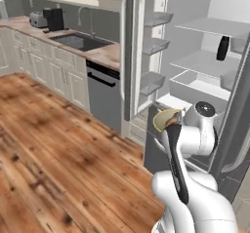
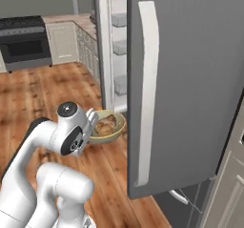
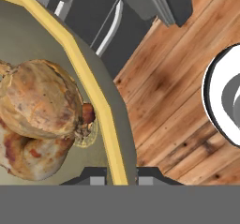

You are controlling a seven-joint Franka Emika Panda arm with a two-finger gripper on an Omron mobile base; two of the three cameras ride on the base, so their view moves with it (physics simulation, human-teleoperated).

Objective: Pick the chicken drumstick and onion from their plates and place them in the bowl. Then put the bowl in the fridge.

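A kitchen with a warm, knotty wood-plank floor [image 1: 63, 154]; the white arm rises from its base and reaches toward the open fridge [image 1: 205, 56], a tall grey steel unit with a white inside, glass shelves and bins on the inner face of its left door; one dark bottle [image 1: 222, 48] stands upright on a shelf toward the right.

The gripper [image 3: 120, 180] is closed narrow on the pale yellow rim of the bowl [image 3: 89, 92], one dark tip on each side of the rim; the olive-tan bowl [image 2: 107, 127] is held in the air above the floor, low in front of the fridge opening and near the bottom of the left door, resting on no shelf. From the left side the bowl [image 1: 166, 118] appears tilted, its pale inside turned toward the viewer.

Inside the bowl lie the two golden-brown foods, touching; the onion [image 3: 40, 101], rounder with a small stubby end near the rim, sits over the chicken drumstick [image 3: 33, 155], which shows paler and mottled beneath it.

To the left of the fridge runs a line of cream cabinets under a reddish stone counter [image 1: 105, 54]; a dark sink [image 1: 80, 41] with a curved tap is set into it, a grey dishwasher [image 1: 103, 93] stands below, and a toaster [image 1: 38, 19] and a black appliance [image 1: 54, 18] sit at the far end. From the right side, the fridge's right door [image 2: 186, 88] with its long pale handle stands close to the viewer; a dark oven range [image 2: 24, 43] stands against the far wall.
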